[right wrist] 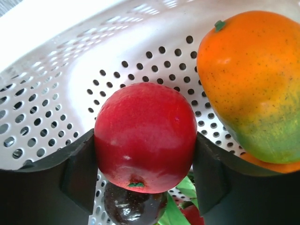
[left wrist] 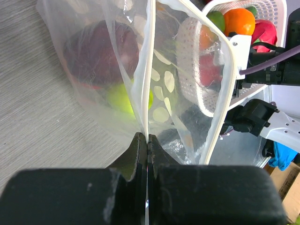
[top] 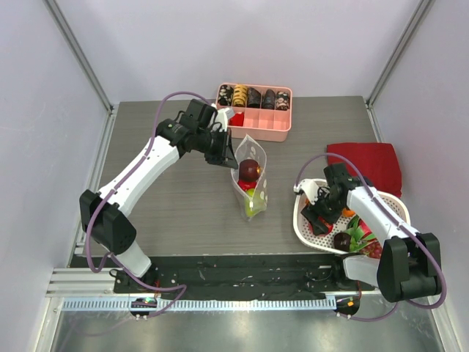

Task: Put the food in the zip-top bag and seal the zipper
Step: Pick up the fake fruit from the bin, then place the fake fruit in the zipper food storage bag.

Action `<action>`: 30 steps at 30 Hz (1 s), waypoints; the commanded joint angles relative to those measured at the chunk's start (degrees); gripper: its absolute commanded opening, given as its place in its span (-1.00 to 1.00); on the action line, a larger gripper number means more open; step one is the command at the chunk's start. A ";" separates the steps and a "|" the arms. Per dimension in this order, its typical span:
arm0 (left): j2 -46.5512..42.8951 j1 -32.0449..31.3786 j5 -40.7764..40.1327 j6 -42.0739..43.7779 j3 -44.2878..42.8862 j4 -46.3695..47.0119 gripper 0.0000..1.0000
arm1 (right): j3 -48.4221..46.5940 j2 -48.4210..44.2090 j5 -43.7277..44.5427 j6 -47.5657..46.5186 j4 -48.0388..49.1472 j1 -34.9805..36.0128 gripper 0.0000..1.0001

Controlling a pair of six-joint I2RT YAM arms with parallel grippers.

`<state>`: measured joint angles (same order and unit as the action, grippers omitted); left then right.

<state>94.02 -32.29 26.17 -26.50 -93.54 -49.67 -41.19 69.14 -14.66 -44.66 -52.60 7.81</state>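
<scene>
Black fingers [left wrist: 133, 157] of the left gripper [left wrist: 147, 140] fill the bottom of the left wrist view. They are pressed tight together on the edge of the zip-top bag [left wrist: 108, 51], right on the white zipper [left wrist: 149, 70]. That holds the bag up with its mouth open, near the middle of the table [top: 176, 198], in front of the pink tray [top: 264, 128]. A dark red fruit [top: 250, 170] and a green fruit [top: 253, 207] already sit inside.

Over on the right, the right gripper [right wrist: 145, 154] is down in the white basket [right wrist: 56, 93]. Its two fingers hug a red apple [right wrist: 145, 126], one on each side. They seem to touch it, but I cannot tell if the apple is off the basket floor. A big orange and green fruit [right wrist: 253, 79] sits just beside it, and a dark fruit [right wrist: 133, 206] lies below it.

The apple looks hard, round and shiny, so it could pop out of a weak squeeze. Its fat middle is the best place to hold. It is likely light.

The bag is thin, soft and floppy, and it will sag if let go. The zipper strip is its firmest part, so that is the place to pinch. Round fruit inside may push the mouth apart when it is time to press the strip shut.
</scene>
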 commanded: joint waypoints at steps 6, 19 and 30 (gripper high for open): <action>0.64 -0.31 1.34 0.75 -1.56 0.19 -1.00 | -11.35 -5.59 -3.98 4.31 -6.20 0.36 -0.20; 1.52 -0.40 2.30 1.10 -2.87 -0.25 -0.99 | -46.93 2.64 -26.56 29.01 9.43 7.27 -0.41; 0.90 -0.40 2.48 1.72 -3.14 -0.16 -1.00 | -47.50 12.23 -17.01 26.22 15.34 23.90 -0.40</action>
<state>95.64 -32.51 27.29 -26.20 -94.59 -50.04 -89.10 78.98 -36.42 -15.57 -39.99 27.94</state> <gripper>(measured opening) 0.014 0.753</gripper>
